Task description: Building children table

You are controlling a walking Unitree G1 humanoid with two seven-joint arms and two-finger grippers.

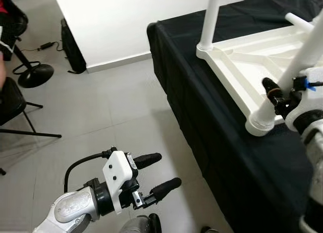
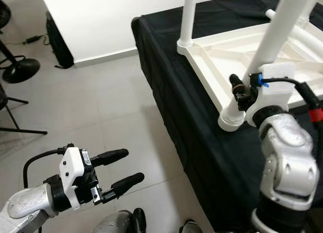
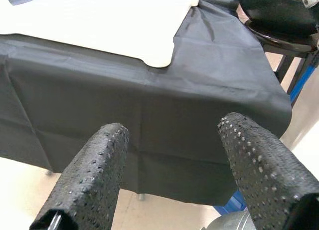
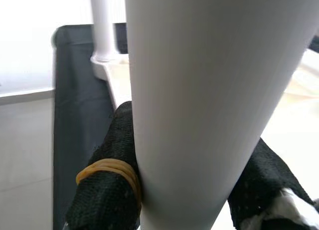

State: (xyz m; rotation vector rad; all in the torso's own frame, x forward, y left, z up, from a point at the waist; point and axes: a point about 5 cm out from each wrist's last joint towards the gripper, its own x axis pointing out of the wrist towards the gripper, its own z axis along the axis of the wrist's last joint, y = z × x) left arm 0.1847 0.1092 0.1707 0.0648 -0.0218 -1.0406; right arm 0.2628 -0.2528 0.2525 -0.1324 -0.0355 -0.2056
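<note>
A white children's table top lies upside down on a table draped in black cloth. One white leg stands upright in its far corner socket. At the near corner a second white leg stands in its socket, leaning slightly, and my right gripper is shut on its lower part. In the right wrist view the leg sits tight between the black fingers. A third leg lies across the top at the far right. My left gripper hangs open and empty over the floor, left of the draped table.
The draped table's edge runs diagonally between my arms. Grey tiled floor lies to the left. A black stool base and a folding chair stand at far left. A black bag leans against the white wall.
</note>
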